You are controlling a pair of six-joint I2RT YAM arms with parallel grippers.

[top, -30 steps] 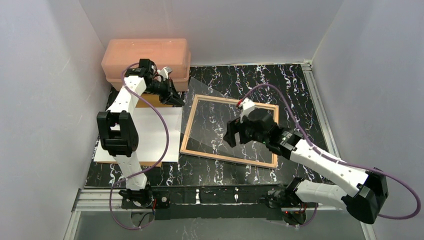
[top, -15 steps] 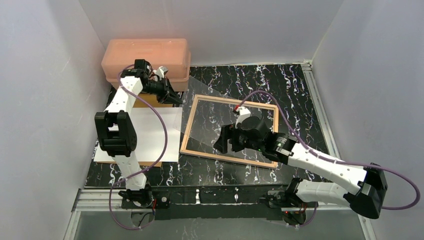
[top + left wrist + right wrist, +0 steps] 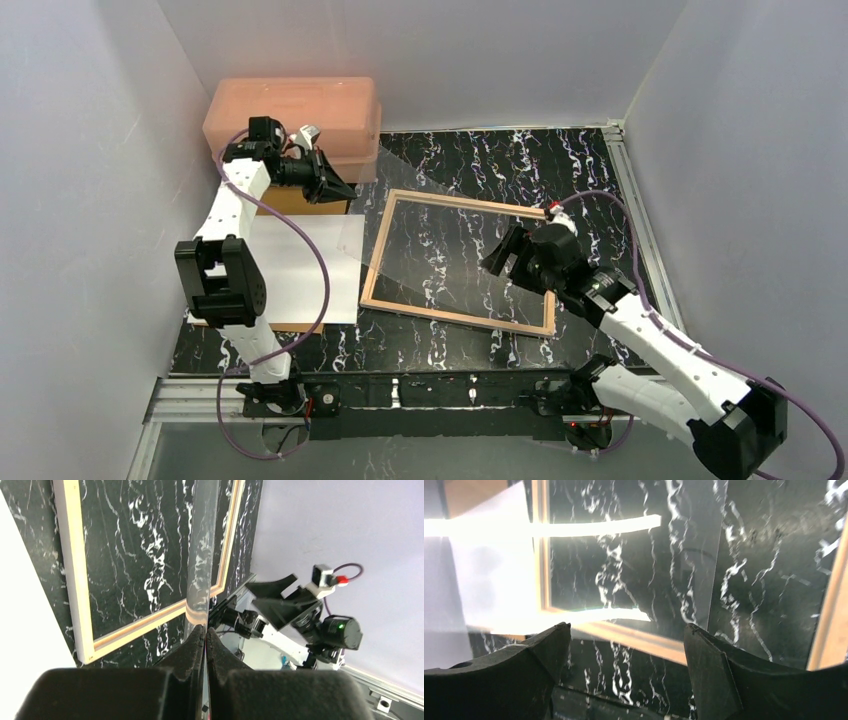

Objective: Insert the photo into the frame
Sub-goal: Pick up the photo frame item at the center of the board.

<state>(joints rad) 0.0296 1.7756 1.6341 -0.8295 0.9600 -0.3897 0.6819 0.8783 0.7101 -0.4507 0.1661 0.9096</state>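
Nearest the worktop's (image 3: 600,180) near edge, right of its middle, the right gripper (image 3: 503,252) hangs above the right part of the frame (image 3: 450,318) with its jaws spread wide and nothing between them; its wrist view looks down at a slant past both fingers onto marbled black surface and tan rail. The frame lies flat with its tan wood side up, its near rail running along close to the worktop's near edge and the black surface showing through its opening. Just beside its left rail, toward the near-left corner, the photo (image 3: 295,290) lies outside the frame with a plain white side up, resting on a brown board (image 3: 285,326) whose edge peeks out along the near side. Farther back, the left gripper (image 3: 340,188) is pinched tight on the clear pane (image 3: 400,225) at its far-left edge. In the left wrist view the sheet runs edge-on from between the closed fingertips. The pane slants over the left half of the frame; whether its low edge touches the frame cannot be told. At the far-left corner stands a pink plastic box (image 3: 290,115), just behind the left gripper.
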